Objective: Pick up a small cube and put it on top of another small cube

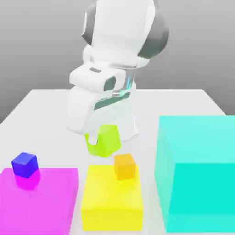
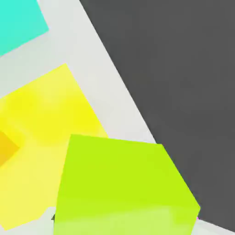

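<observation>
Aloft, the hand (image 1: 102, 137) is clamped on the lime cube (image 1: 106, 140), above the counter (image 1: 46, 103); the dark-blue cube (image 1: 24, 165) sits on the magenta block (image 1: 50, 197).

**Hand view — lime cube close under the camera**

Lime cube (image 2: 121, 188) large in frame, tilted, top face and one side face visible. Beyond it the big yellow block (image 2: 46, 119), a sliver of the orange cube (image 2: 7, 149) on it. Cyan block (image 2: 18, 20) at a corner. White table (image 2: 108, 82) edge runs diagonally — dark floor (image 2: 183, 69) beyond.
</observation>
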